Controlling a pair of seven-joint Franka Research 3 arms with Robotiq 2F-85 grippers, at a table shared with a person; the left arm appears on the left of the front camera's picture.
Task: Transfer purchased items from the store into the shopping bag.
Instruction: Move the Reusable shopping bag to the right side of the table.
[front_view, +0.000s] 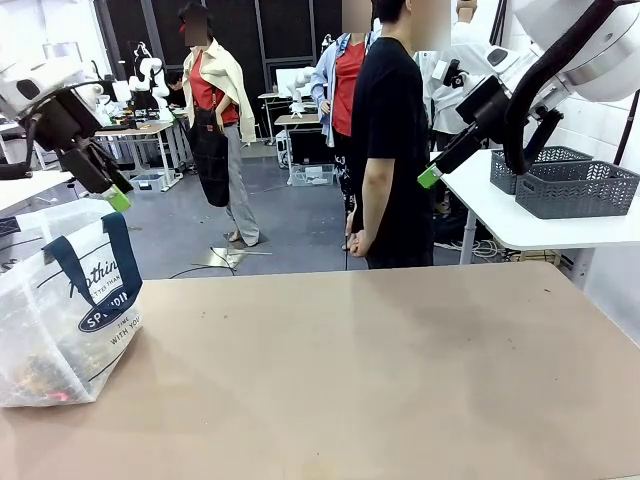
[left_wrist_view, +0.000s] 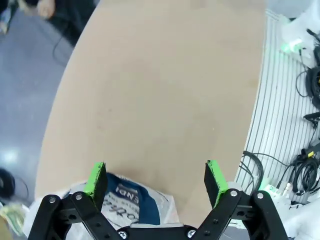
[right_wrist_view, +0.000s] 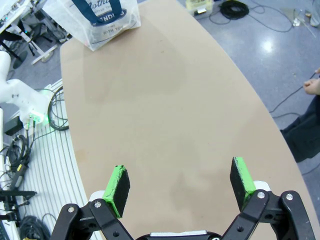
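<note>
Hanging open and empty, left hand hovers over the bag, half hidden beneath; right hand open above bare desk.

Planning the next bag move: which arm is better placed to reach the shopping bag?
Left, likely. The left gripper hangs open right above the shopping bag at the table's left end. The right gripper, also open, is up over the far right side.

From my station I see the shopping bag standing at the worktop's left end with small goods inside, my left end effector raised above it, the right end effector high at the far right, and a person standing behind the far edge.
</note>
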